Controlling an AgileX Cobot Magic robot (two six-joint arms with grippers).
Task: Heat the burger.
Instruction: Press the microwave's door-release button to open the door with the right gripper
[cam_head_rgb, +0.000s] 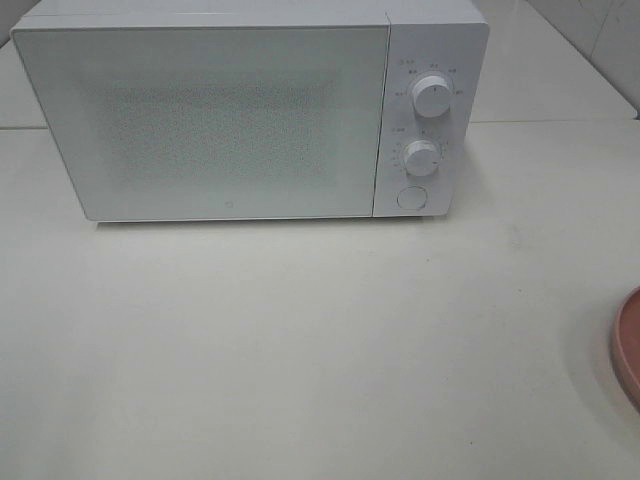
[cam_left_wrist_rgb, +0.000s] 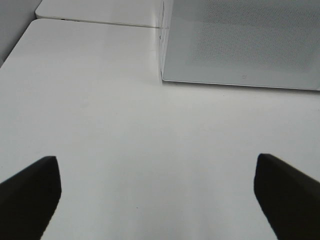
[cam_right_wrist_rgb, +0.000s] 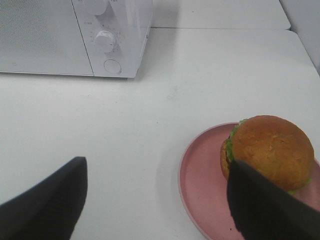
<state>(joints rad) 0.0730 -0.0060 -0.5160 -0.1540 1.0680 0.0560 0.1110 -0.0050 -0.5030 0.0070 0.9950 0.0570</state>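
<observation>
I've got the white table (cam_head_rgb: 300, 350) carrying the microwave (cam_head_rgb: 200, 120), door shut. Out in front of it, off toward its knob side, sits the pink plate (cam_right_wrist_rgb: 200, 185) with the burger (cam_right_wrist_rgb: 270, 150) on top. My right pincer (cam_right_wrist_rgb: 156, 167) hangs by the plate, jaws spread, gripping nothing. My left pincer (cam_left_wrist_rgb: 156, 161), facing the microwave's far door corner, gapes wide too.

Microwave (cam_head_rgb: 440, 40): casing smooth, white, plastic-looking, faint sheen. Door panel (cam_head_rgb: 200, 120): flat and glossy, with a fine dotted grain behind it. Knobs (cam_head_rgb: 433, 96): white, rims look finely ribbed. Table (cam_head_rgb: 320, 350): smooth, off-white, softly reflective. Plate (cam_right_wrist_rgb: 200, 175): pink, smooth, matt. Burger (cam_right_wrist_rgb: 272, 150): bun golden-brown, finely pitted, low gloss. Lettuce (cam_right_wrist_rgb: 229, 147): green, frilly edge. Left hand (cam_left_wrist_rgb: 156, 165) and right hand (cam_right_wrist_rgb: 157, 165): dark, matt, plain-surfaced.
</observation>
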